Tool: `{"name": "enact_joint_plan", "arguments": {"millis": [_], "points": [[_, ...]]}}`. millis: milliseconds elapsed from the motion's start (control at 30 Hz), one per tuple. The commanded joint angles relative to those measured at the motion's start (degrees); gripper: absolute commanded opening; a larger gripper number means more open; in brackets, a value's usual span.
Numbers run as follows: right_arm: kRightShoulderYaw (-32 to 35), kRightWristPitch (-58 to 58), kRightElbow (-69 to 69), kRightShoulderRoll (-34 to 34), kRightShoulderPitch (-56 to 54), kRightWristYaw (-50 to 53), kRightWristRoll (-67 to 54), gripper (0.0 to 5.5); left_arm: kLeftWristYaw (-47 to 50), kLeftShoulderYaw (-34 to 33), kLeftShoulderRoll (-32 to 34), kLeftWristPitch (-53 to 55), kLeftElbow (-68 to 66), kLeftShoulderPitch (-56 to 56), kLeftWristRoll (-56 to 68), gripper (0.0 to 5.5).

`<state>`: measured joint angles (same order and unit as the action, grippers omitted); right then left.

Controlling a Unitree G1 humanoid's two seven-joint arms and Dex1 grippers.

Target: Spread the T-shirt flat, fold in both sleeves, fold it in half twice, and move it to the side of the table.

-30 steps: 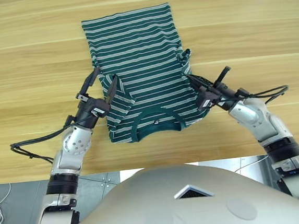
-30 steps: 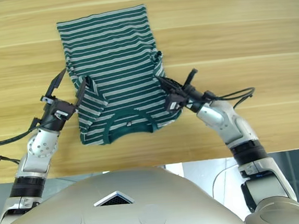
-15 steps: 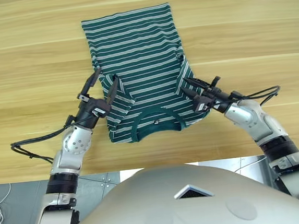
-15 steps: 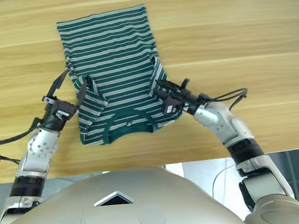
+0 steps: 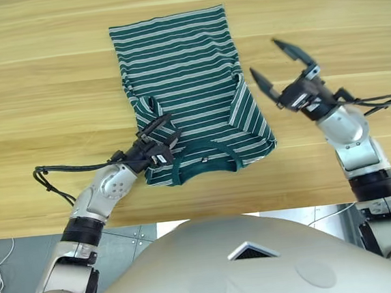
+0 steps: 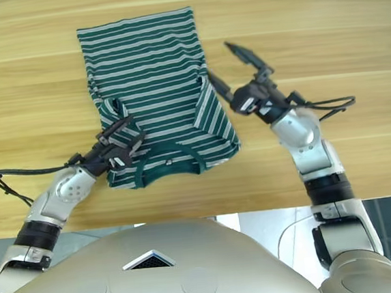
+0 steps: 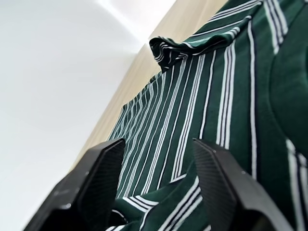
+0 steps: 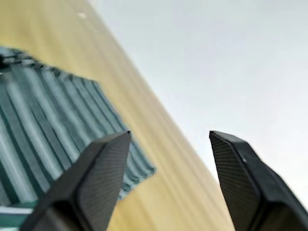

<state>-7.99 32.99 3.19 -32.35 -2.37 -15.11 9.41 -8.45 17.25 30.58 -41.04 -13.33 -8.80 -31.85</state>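
The green T-shirt with white stripes (image 5: 182,72) lies on the wooden table (image 5: 39,78), collar toward the front edge, hem at the far side. Both sleeves lie folded inward over the body. My left gripper (image 5: 157,139) rests low on the shirt's near left shoulder, open, with striped cloth (image 7: 231,96) showing beyond its fingers (image 7: 96,178). My right gripper (image 5: 264,58) hangs open above bare wood just right of the shirt, holding nothing. In the right wrist view the shirt's edge (image 8: 48,120) lies below the right gripper (image 8: 169,137).
The table's front edge (image 5: 269,210) runs just below the collar. Bare wood stretches to both sides of the shirt and behind its hem. Black cables trail from both wrists, the left one (image 5: 47,176) looping over the table.
My right gripper has let go of the right sleeve, now lying folded in, and has lifted away to the right. My left gripper dropped onto the shirt's near left shoulder.
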Motion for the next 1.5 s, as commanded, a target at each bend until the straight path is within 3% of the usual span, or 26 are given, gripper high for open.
{"name": "enact_joint_plan", "arguments": {"millis": [33,200,500,700,1333,1500], "points": [[-1.0,-2.4,6.7,2.5,-5.1,2.5,6.2,3.00,-1.5,2.1,1.5,2.5,-3.0,-1.5,-2.8,2.62],[-6.1,-0.9,18.6,5.6,-10.9,8.0,16.8,3.00,-1.6,3.2,1.7,2.7,-3.0,-2.1,-2.7,2.62],[-11.6,1.7,38.5,9.8,-21.0,16.5,24.4,3.00,-1.3,3.8,2.1,2.7,-1.9,-3.2,-1.8,2.62],[-11.3,2.6,41.6,8.8,-22.9,19.1,24.0,3.00,-0.6,3.5,2.2,2.9,-1.4,-3.8,-1.5,2.62],[-19.5,0.9,50.8,11.3,-25.1,27.2,31.4,3.00,0.1,-0.4,4.5,2.3,6.0,-5.0,1.2,2.62],[-14.5,8.8,38.5,5.5,-18.5,22.9,22.2,3.00,-1.9,-1.9,7.7,2.6,5.2,-6.3,2.0,2.62]]}}
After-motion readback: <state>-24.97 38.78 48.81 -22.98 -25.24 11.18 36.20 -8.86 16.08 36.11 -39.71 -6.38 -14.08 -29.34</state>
